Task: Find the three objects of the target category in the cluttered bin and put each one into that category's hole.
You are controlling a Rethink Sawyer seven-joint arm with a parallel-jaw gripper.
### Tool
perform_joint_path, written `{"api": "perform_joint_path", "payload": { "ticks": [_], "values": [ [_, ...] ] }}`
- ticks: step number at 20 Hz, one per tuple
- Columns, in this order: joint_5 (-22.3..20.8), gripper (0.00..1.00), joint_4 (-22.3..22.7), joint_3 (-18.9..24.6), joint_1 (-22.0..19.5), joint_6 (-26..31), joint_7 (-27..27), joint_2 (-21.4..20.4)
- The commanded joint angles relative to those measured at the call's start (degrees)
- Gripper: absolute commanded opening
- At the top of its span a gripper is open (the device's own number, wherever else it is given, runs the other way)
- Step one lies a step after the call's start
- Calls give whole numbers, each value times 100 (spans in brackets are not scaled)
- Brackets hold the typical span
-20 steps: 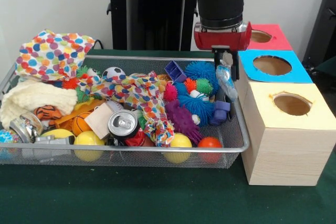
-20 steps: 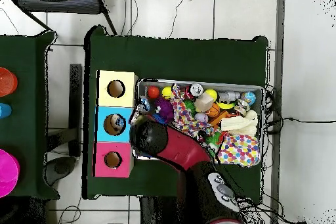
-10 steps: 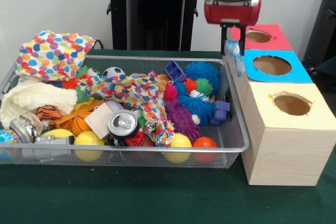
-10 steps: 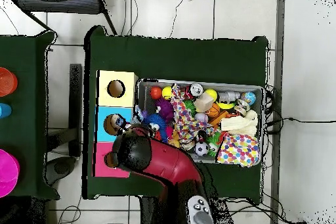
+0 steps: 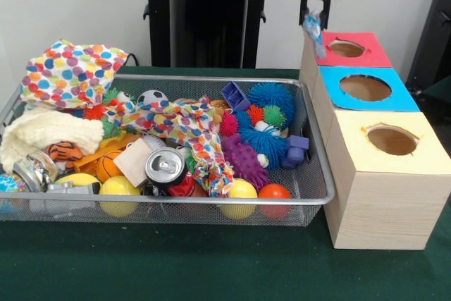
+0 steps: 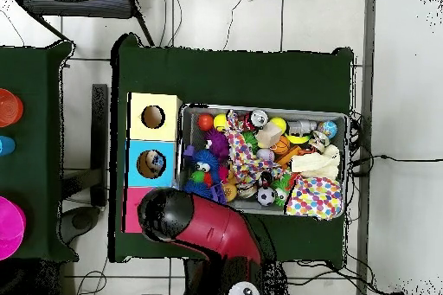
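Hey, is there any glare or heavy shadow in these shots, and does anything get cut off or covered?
Front view: the can has a bright highlight on its lid, shadows are soft, and the gripper, holding a bluish packet, is cut off by the top edge. Overhead view: the arm covers the hole of the red box.

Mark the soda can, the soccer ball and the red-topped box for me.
soda can [image 5: 165,166], front view, on its silver top end facing the camera.
soccer ball [image 5: 152,97], front view, on its visible upper face.
red-topped box [image 5: 372,56], front view, on the red top beside the hole.
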Motion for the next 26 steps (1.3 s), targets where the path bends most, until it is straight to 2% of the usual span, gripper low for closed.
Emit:
{"api": "perform_joint_path", "payload": {
  "ticks": [1, 3, 5, 9, 12, 16, 21, 26],
  "values": [
    [-144, 0, -385, -539, 601, 716, 2384, 371],
    [-270, 0, -585, -635, 758, 1113, 2499, 409],
    [-210, 0, -599, -579, 830, 1195, 2546, 406],
    [220, 0, -429, -260, 888, 720, 2679, 395],
    [567, 0, -445, 15, 916, 279, 2846, 499],
    [858, 0, -524, 169, 1016, -41, 3038, 612],
    [1102, 0, -675, 243, 1080, -222, 3103, 757],
    [1131, 0, -903, 120, 1158, -29, 3157, 770]
  ]
}}
